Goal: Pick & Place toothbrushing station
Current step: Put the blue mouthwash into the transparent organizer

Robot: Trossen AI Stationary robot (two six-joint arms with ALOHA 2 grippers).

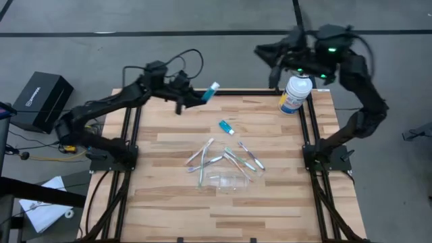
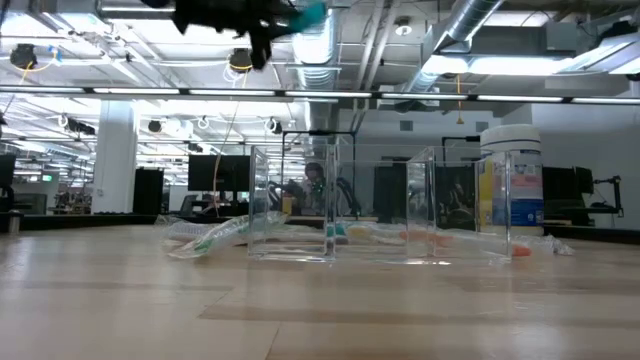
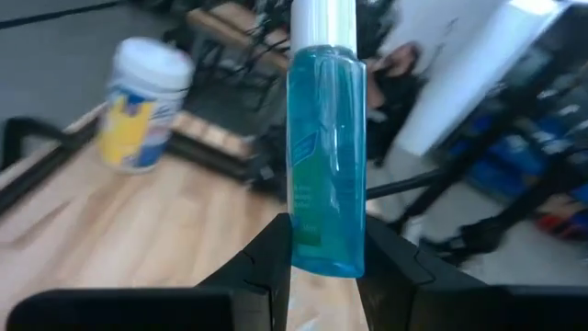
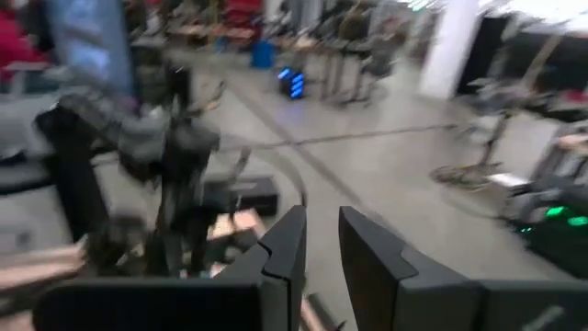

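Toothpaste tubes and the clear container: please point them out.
held toothpaste tube (image 3: 323, 156), left wrist view, blue body.
toothpaste tube on table (image 1: 226, 127), high view, middle.
clear container (image 1: 229, 181), high view, wall.

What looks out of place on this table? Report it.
The toothbrushes lie scattered and crossed in a loose heap mid-table, none in the clear container, which sits just beside them. One toothpaste tube lies loose on the wood; the other tube is held aloft in the left claw. Nothing looks spilled or broken.
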